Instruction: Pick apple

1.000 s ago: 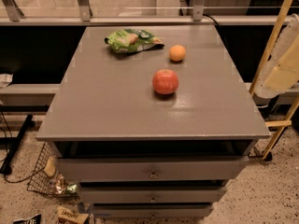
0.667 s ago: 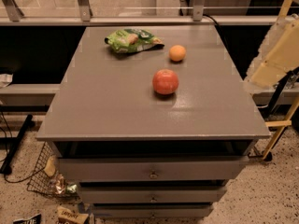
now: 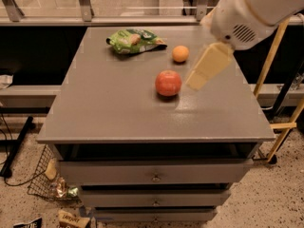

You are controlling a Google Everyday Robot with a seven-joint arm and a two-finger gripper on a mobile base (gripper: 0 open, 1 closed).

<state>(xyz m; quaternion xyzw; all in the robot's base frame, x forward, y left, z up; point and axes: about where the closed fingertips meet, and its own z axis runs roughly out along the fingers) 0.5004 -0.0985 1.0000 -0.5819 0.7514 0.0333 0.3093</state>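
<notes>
Sitting near the middle of the frame, the apple [image 3: 168, 82] rests on the gray table [image 3: 109, 108]. The gripper [image 3: 199, 77] hangs just right of it, pointing down from the upper right. It is open. A small orange [image 3: 180, 53] lies above.

Clear gap between hand [image 3: 196, 80] and apple [image 3: 168, 82]; orange [image 3: 180, 53] behind.

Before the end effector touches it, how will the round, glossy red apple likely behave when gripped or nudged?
The round glossy red apple would probably roll if nudged, resting loose on the flat grey tabletop. Its shiny skin may slip. The cream end effector hovers close beside it, not touching.
</notes>
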